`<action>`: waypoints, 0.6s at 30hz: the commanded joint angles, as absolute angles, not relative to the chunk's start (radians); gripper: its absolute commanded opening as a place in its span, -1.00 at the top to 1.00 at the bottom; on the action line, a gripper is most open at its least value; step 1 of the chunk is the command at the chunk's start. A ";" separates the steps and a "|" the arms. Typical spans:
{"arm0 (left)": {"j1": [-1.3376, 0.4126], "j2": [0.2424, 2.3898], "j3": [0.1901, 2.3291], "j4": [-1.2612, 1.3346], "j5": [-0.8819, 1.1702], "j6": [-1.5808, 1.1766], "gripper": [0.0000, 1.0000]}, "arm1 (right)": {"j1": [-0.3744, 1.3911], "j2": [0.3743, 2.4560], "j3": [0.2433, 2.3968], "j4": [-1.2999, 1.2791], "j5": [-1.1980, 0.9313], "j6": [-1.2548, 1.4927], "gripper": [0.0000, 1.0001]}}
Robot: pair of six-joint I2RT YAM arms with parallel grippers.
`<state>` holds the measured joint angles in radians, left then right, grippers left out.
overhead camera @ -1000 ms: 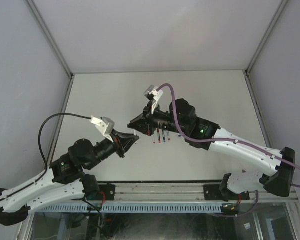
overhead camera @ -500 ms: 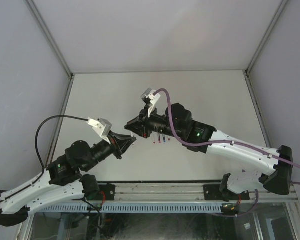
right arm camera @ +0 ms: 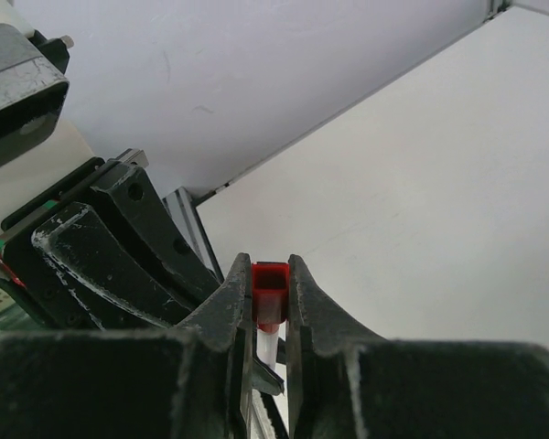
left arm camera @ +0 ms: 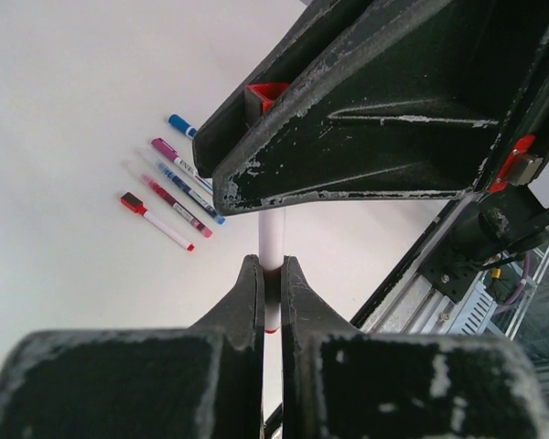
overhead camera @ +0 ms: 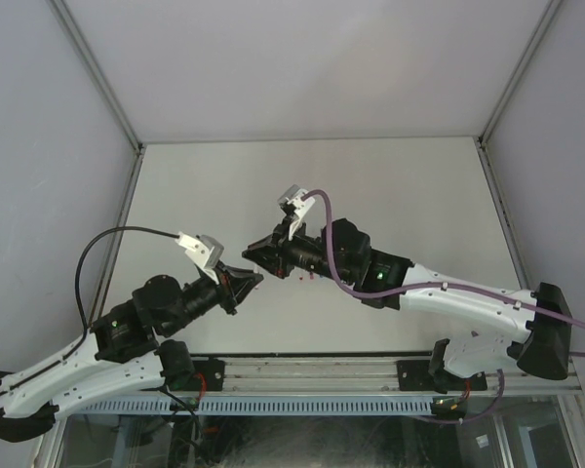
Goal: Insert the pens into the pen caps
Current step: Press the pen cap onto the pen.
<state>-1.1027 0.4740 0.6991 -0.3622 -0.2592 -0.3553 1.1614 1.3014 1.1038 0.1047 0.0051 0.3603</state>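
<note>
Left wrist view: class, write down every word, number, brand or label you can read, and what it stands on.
None can be read.
Thin white marker pens with red, blue and magenta ends on the white table: any barrel print is too small to read.

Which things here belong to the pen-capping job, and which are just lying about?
Job:
- white-barrelled pen in left gripper
- red plastic cap in right gripper
- thin colour-tipped pens on white table

Just there:
- purple cable
- black cable
</note>
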 commanded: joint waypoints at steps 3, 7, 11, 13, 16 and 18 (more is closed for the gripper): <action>-1.098 0.468 0.724 -0.106 -0.276 -0.350 1.00 | 1.203 1.319 1.025 0.004 -0.046 0.380 1.00; -1.097 0.477 0.724 -0.107 -0.277 -0.350 1.00 | 1.221 1.317 1.030 -0.023 -0.022 0.368 1.00; -1.098 0.495 0.722 -0.115 -0.275 -0.354 1.00 | 1.213 1.290 1.029 0.017 -0.040 0.361 1.00; -1.098 0.497 0.713 -0.123 -0.278 -0.361 1.00 | 1.198 1.263 1.029 0.043 -0.052 0.364 0.98; -1.098 0.503 0.702 -0.139 -0.282 -0.370 1.00 | 1.168 1.229 1.042 0.060 -0.066 0.372 0.72; -1.098 0.505 0.693 -0.151 -0.284 -0.375 1.00 | 1.145 1.205 1.056 0.058 -0.076 0.373 0.60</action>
